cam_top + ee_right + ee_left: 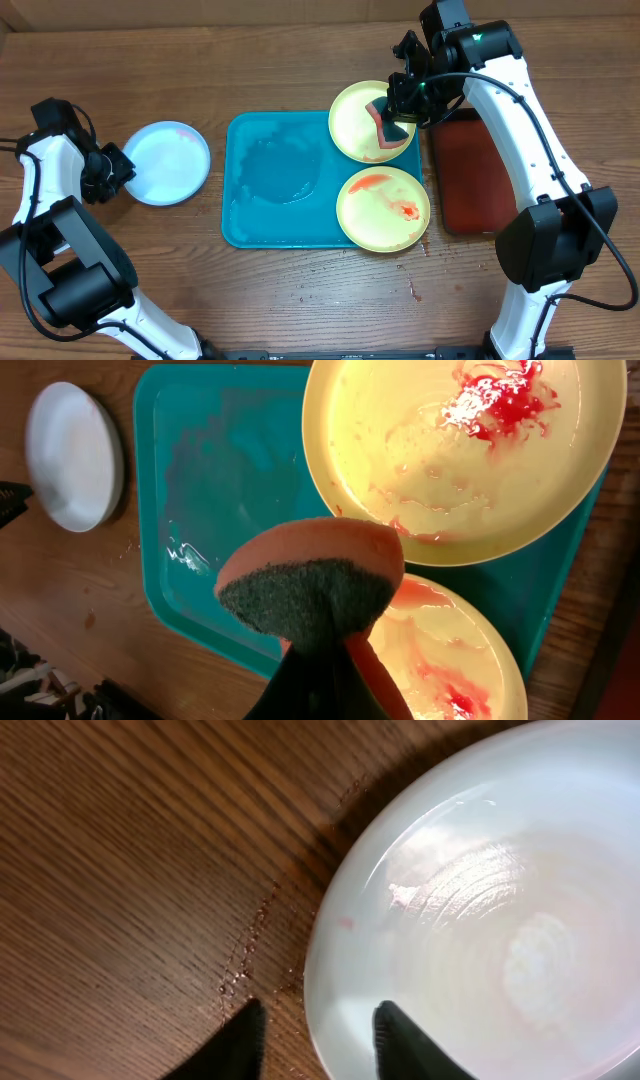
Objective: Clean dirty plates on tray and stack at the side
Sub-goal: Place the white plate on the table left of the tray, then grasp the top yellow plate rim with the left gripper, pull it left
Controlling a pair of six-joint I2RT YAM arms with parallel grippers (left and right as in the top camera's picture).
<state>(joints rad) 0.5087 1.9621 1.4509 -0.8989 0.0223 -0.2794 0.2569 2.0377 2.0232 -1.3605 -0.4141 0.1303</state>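
Two yellow-green rimmed plates sit on the right side of the teal tray [270, 215]. The far plate [355, 120] and the near plate [383, 208] are both smeared with red sauce. My right gripper [397, 108] is shut on an orange sponge with a dark scouring pad [388, 130], held over the far plate. In the right wrist view, the sponge [310, 580] shows in the fingers [318, 645], above the plates [460, 460] [450, 660]. The pale blue-white plate [166, 162] lies on the table left of the tray. My open left gripper [318, 1038] straddles its rim [480, 920].
A dark red tray with a black rim [470, 175] lies right of the teal tray, under the right arm. The teal tray's left half [230, 480] is wet. Water drops [245, 955] lie on the wood beside the white plate.
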